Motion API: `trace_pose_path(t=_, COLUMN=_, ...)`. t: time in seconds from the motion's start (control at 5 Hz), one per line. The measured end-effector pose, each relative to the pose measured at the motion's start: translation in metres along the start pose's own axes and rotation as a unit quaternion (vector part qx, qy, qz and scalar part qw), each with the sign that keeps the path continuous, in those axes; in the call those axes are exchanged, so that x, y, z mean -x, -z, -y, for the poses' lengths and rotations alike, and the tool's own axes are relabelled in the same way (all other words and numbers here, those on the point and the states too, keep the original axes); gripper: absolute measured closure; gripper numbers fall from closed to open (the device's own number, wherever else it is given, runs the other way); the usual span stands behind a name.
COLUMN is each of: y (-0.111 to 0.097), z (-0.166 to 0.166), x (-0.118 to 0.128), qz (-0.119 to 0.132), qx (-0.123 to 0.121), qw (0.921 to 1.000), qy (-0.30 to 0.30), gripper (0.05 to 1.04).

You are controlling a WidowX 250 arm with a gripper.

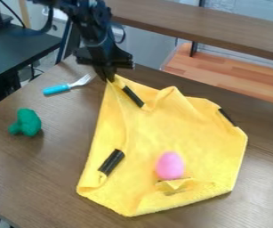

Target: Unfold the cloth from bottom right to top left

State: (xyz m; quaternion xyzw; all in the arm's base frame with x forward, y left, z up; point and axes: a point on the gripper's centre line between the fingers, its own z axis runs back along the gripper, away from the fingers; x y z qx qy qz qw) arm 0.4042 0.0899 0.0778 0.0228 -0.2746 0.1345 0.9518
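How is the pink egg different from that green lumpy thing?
The pink egg has a smooth, rounded outline, while the green toy is knobbly, with a stubby end. The pink egg sits on the yellow cloth; the green toy rests directly on the table. Each is one plain colour, and neither is in the tool.

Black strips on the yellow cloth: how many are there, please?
3 visible: one strip below the gripper, another at the lower left of the cloth, a third at its upper right. More may be hidden.
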Motion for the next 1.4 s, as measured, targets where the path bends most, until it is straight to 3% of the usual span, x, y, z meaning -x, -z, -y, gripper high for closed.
trace_pose_path(t=0.2, y=-0.003, z=0.0, x=-0.014, qz=-0.012, qx=-0.003, qw=0.9971, qy=0.075, gripper=1.021)
trace_pose_path(t=0.4, y=0.001, z=0.001, x=-0.014, qz=-0.022, qx=0.045, qw=0.9945, qy=0.092, gripper=0.889)
trace_pose_path(t=1.0, y=-0.007, z=0.005, x=-0.013, qz=-0.034, qx=0.113, qw=0.9855, qy=0.123, gripper=0.095)
trace_pose_path(t=1.2, y=-0.008, z=0.014, x=-0.008, qz=-0.048, qx=0.115, qw=0.9795, qy=0.158, gripper=0.083)
trace_pose_path(t=1.4, y=-0.044, z=0.06, x=-0.003, qz=-0.052, qx=0.133, qw=0.9621, qy=0.232, gripper=0.083)
